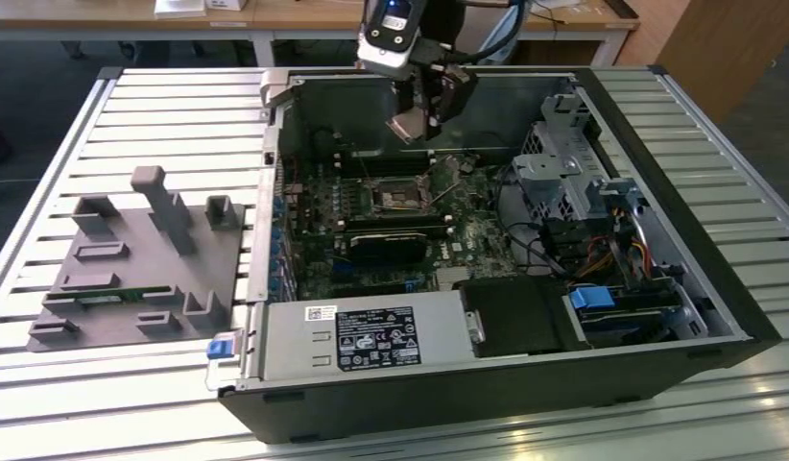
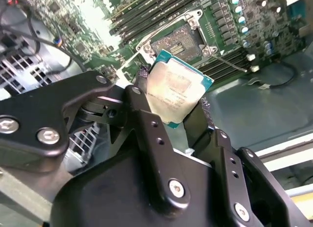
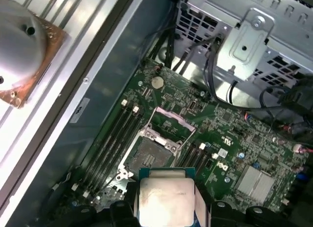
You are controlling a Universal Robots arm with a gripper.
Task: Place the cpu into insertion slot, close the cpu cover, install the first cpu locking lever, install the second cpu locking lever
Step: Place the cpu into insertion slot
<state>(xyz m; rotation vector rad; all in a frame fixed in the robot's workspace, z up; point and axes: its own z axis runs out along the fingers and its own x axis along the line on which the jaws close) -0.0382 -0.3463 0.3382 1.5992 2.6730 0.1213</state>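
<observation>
The cpu [image 2: 177, 90] is a flat square chip with a silvery top and a green edge, and my gripper [image 2: 173, 107] is shut on it. In the exterior view the gripper [image 1: 418, 120] hangs above the open computer case, with the cpu [image 1: 406, 127] tilted between its black fingers [image 2: 142, 107]. The insertion slot [image 3: 149, 153] lies uncovered on the green motherboard, some way below the chip [image 3: 166, 200]. Beyond the slot, the cpu cover [image 3: 171, 122] stands flipped open. In the second wrist view a thin locking lever [image 2: 230, 65] sticks out beside the slot [image 2: 178, 43].
Long black memory slots [image 3: 110, 139] flank the socket. A black heatsink [image 1: 388, 245], a power supply [image 1: 369, 336] and a metal drive cage [image 1: 574, 173] fill the case. A grey fixture plate [image 1: 138, 259] lies on the slatted table at the exterior view's left.
</observation>
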